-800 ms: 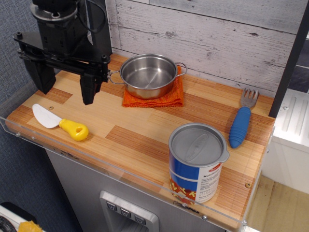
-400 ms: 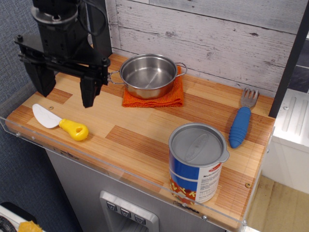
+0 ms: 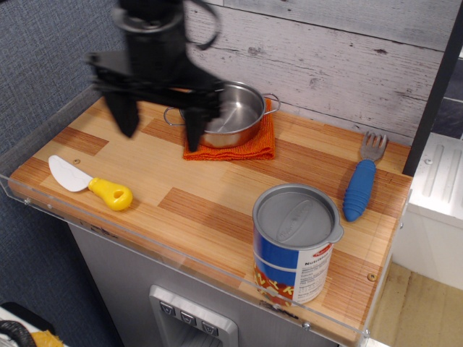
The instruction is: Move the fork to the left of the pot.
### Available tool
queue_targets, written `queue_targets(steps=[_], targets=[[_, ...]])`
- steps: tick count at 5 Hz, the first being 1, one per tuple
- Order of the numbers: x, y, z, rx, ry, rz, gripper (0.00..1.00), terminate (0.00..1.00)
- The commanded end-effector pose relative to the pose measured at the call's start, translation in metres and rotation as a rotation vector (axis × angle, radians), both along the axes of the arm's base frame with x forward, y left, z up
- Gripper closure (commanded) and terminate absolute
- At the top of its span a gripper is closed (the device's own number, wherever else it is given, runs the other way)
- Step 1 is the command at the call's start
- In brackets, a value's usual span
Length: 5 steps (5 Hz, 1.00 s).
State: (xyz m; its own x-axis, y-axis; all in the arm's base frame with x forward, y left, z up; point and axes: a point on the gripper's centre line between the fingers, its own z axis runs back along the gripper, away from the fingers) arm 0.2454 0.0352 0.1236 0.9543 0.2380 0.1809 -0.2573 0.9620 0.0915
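Note:
The fork (image 3: pixel 362 181), with grey tines and a ribbed blue handle, lies on the wooden counter at the right, tines toward the back wall. The shiny steel pot (image 3: pixel 230 116) sits on an orange cloth (image 3: pixel 239 146) at the back middle. My black gripper (image 3: pixel 160 136) hangs open and empty above the counter just left of the pot, its right finger in front of the pot's left side. It is far from the fork.
A knife (image 3: pixel 90 186) with white blade and yellow handle lies at the front left. A blue-and-white tin can (image 3: pixel 295 243) stands at the front right, near the fork. A clear plastic rim (image 3: pixel 181 254) runs along the counter's front edge.
My gripper has moved right, from over the counter's left end to just beside the pot, still open. Nothing else has moved.

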Motion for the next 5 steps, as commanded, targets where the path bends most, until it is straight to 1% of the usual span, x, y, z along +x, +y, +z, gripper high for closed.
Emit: queue_targets(steps=[1, 2, 3, 4, 5], targets=[[0.061, -0.063, -0.001, -0.072, -0.088, -0.082, 0.0, 0.0], [0.083, -0.093, -0.013, -0.063, -0.093, -0.132, 0.0, 0.0], [0.101, -0.115, -0.031, -0.091, -0.086, -0.193, 0.0, 0.0], [0.114, -0.13, -0.048, -0.075, -0.07, -0.223, 0.0, 0.0], [0.122, -0.137, -0.063, -0.093, -0.06, -0.232, 0.0, 0.0]])
